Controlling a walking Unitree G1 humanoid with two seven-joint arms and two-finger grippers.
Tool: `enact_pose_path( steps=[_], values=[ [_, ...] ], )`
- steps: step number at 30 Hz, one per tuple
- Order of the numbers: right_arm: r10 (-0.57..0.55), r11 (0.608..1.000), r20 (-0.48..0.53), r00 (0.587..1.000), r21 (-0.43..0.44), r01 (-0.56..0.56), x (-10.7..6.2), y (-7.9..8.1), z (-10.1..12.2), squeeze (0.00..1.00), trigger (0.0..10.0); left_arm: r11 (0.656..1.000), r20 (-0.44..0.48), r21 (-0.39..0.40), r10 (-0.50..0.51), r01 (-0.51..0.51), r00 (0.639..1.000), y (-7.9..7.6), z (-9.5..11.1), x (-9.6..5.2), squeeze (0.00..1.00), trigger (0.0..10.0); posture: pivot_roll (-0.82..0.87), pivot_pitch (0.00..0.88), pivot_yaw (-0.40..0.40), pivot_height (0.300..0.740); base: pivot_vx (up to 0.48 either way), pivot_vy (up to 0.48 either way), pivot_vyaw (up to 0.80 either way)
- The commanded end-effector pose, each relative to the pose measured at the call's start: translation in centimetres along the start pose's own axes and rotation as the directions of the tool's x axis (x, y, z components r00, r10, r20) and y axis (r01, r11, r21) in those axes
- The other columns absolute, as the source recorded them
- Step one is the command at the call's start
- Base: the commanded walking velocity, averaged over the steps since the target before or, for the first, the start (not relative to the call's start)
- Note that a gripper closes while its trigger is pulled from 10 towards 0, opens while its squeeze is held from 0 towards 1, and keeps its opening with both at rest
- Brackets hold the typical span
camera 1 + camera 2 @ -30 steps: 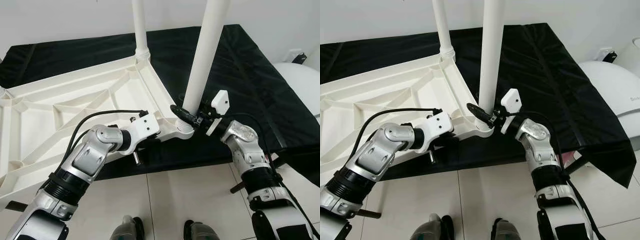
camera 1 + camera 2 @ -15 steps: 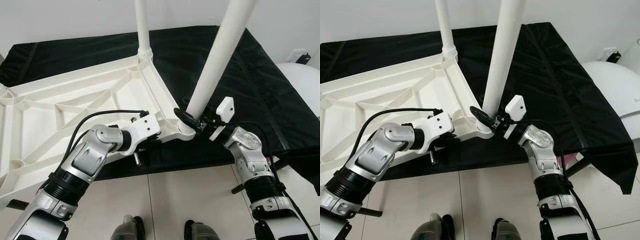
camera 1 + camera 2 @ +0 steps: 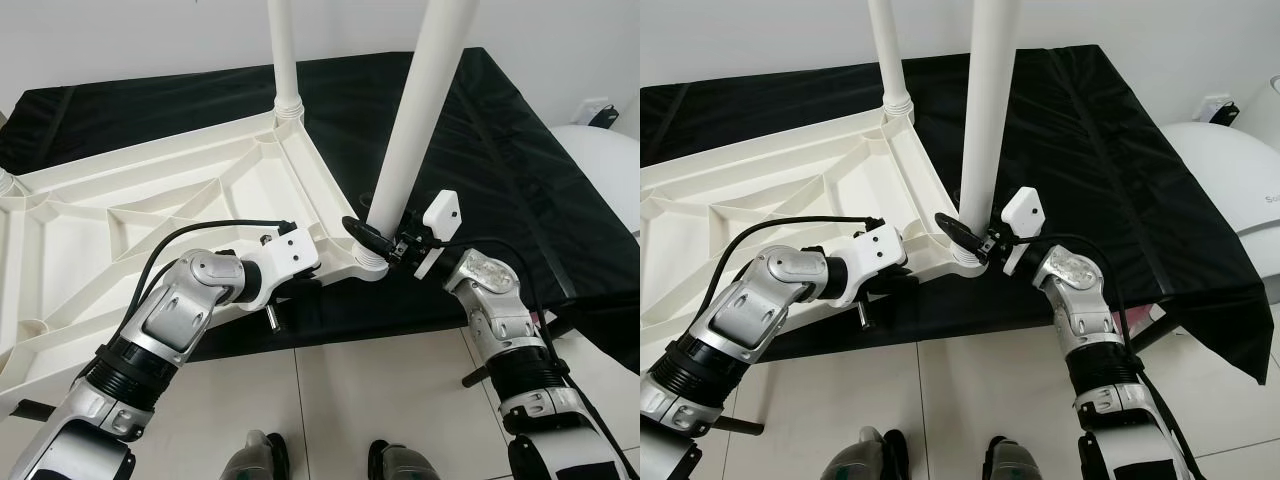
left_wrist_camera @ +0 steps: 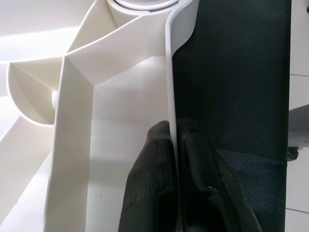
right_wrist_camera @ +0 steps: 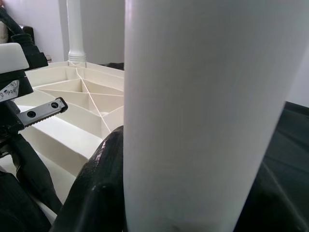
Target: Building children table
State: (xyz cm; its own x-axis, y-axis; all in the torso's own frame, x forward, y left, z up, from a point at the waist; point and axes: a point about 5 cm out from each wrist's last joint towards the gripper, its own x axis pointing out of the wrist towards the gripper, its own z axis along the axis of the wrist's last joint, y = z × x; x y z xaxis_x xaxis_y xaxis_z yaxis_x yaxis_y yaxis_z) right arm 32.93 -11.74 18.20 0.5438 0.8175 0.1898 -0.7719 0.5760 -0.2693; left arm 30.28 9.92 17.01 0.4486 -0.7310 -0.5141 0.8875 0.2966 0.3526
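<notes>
A white children's tabletop (image 3: 150, 220) lies upside down, ribbed underside up, on a black cloth (image 3: 480, 130). One white leg (image 3: 283, 60) stands in the far corner socket. A second white leg (image 3: 415, 120) rises from the near corner socket (image 3: 368, 264), leaning slightly right. My right gripper (image 3: 376, 238) is shut on this leg just above the socket; in the right wrist view the leg (image 5: 203, 111) passes between the black fingers (image 5: 96, 193). My left gripper (image 4: 175, 142) is shut on the tabletop's front rim (image 4: 169, 72), left of that socket.
The cloth hangs over the surface's front right edge (image 3: 1210, 320). A white rounded object (image 3: 600, 160) stands at the right. Tiled floor (image 3: 350, 390) lies below, with my feet (image 3: 260, 460) at the bottom edge.
The near leg tipped further right half a second ago and now stands closer to upright again, still in my right gripper. The left gripper has held its place on the rim.
</notes>
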Motion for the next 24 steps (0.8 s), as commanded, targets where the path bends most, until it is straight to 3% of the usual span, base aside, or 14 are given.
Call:
enact_pose_path(
  steps=[1,9,24],
  values=[
    [0.072,0.996,-0.066,0.995,0.052,-0.068,0.4,1.5,-1.6,0.00,10.0,0.995,0.016,0.055,0.079,-0.080,0.997,1.0,1.1,-0.9,0.00,10.0,-0.10,0.165,0.058,0.740,0.000,0.000,0.00],
    [0.083,0.996,-0.068,0.994,0.044,-0.080,0.6,1.3,-1.5,0.00,10.0,0.995,0.017,0.055,0.084,-0.085,0.996,1.1,1.1,-0.9,0.00,10.0,-0.10,0.166,0.057,0.740,0.000,0.000,0.00],
    [-0.012,0.997,-0.073,0.997,0.072,0.017,-0.5,1.2,-2.1,0.00,10.0,0.995,0.018,0.054,0.084,-0.085,0.996,1.2,1.2,-1.0,0.00,10.0,-0.10,0.177,0.061,0.740,0.000,0.000,0.00]
  ],
)
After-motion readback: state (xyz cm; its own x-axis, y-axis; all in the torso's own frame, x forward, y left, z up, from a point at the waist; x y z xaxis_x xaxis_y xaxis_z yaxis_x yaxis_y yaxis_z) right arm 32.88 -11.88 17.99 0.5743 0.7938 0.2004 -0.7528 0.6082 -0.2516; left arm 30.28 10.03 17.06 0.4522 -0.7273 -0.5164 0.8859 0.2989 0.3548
